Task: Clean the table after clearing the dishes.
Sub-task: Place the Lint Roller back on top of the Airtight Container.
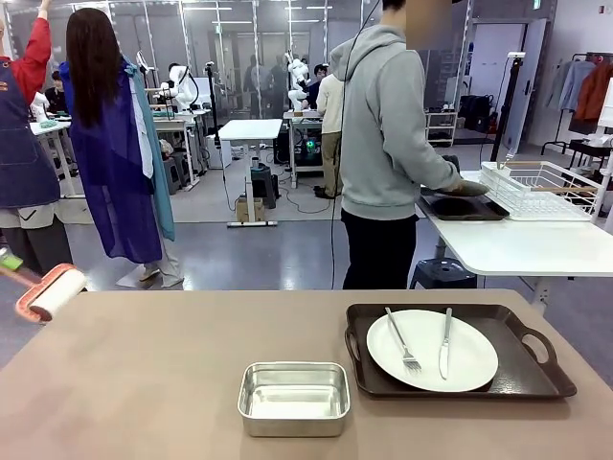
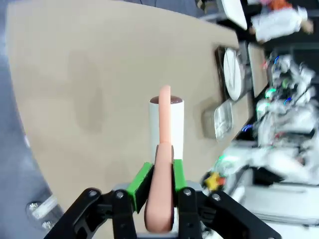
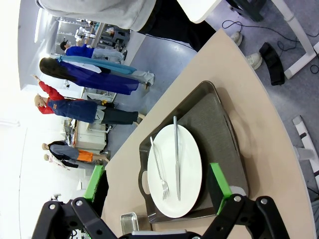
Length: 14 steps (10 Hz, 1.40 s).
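1. The left tool [image 2: 159, 180] was clamped on the salmon handle of a white lint roller [image 2: 167, 124]. The roller hung at the far left corner of the counter [image 1: 144, 383]; whether it touched the top could not be told.
2. The right tool [image 3: 157, 184] stood empty with its jaws wide apart.
3. A white plate [image 1: 432, 350] lay on a dark tray [image 1: 517, 379] at the counter's right, with a fork [image 1: 400, 340] and a knife [image 1: 445, 343] loose on it. A steel pan [image 1: 293, 398] sat just beside the tray's left end.
4. The plate looked rigid, smooth and breakable, and the cutlery would likely slide if tilted. The stiff tray's end handles seemed the safest hold, kept level.
5. The tray lay out ahead of the right tool, framed between its pads, and well apart from the lint roller.
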{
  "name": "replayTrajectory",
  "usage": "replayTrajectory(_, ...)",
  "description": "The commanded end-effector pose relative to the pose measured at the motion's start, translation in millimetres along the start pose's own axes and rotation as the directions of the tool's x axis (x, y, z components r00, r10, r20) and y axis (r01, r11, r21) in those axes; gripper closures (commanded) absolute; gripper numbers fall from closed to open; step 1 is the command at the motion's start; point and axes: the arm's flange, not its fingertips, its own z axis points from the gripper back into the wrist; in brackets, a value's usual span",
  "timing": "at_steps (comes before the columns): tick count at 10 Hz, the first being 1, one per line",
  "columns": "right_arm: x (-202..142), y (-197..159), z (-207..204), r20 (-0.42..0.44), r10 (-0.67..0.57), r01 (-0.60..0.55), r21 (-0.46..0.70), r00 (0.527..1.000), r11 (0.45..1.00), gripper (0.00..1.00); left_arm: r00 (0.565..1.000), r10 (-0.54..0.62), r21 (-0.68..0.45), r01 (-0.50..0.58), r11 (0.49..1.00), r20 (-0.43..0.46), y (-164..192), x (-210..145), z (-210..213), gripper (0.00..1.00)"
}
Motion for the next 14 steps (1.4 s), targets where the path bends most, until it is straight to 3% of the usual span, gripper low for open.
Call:
replayTrajectory(1,-1.8,0.1,0.7,-0.003,0.014,-0.014,0.003,1.000,1.000,0.00,0.943,-0.285,0.133,0.309,0.942,-0.172,-80.1,73.3,-19.3,0.77)
replayTrajectory(2,-1.8,0.1,0.7,-0.003,0.014,-0.014,0.003,1.000,1.000,0.00,0.859,-0.406,0.143,0.465,0.874,-0.313,-131.5,102.1,-60.6,0.77)
replayTrajectory(4,-1.8,0.1,0.7,-0.003,0.014,-0.014,0.003,1.000,1.000,0.00,0.678,-0.594,0.008,0.662,0.749,-0.434,-214.9,114.8,-135.2,0.77)
replayTrajectory(6,-1.8,0.1,0.7,-0.003,0.014,-0.014,0.003,1.000,1.000,0.00,0.460,-0.706,-0.114,0.790,0.602,-0.539,-288.7,92.1,-191.4,0.77)
replayTrajectory(7,-1.8,0.1,0.7,-0.003,0.014,-0.014,0.003,1.000,1.000,0.00,0.377,-0.739,-0.154,0.828,0.539,-0.558,-318.3,74.5,-214.2,0.77)
replayTrajectory(9,-1.8,0.1,0.7,-0.003,0.014,-0.014,0.003,1.000,1.000,0.00,0.306,-0.753,-0.121,0.883,0.453,-0.583,-360.0,39.2,-273.1,0.77)
replayTrajectory(11,-1.8,0.1,0.7,-0.003,0.014,-0.014,0.003,1.000,1.000,0.00,0.247,-0.764,-0.101,0.921,0.376,-0.595,-391.5,37.4,-317.0,0.77)
replayTrajectory(12,-1.8,0.1,0.7,-0.003,0.014,-0.014,0.003,1.000,1.000,0.00,0.220,-0.759,-0.104,0.930,0.354,-0.613,-407.5,39.0,-337.0,0.77)
replayTrajectory(14,-1.8,0.1,0.7,-0.003,0.014,-0.014,0.003,1.000,1.000,0.00,0.202,-0.723,-0.105,0.929,0.355,-0.661,-427.7,43.7,-379.5,0.77)
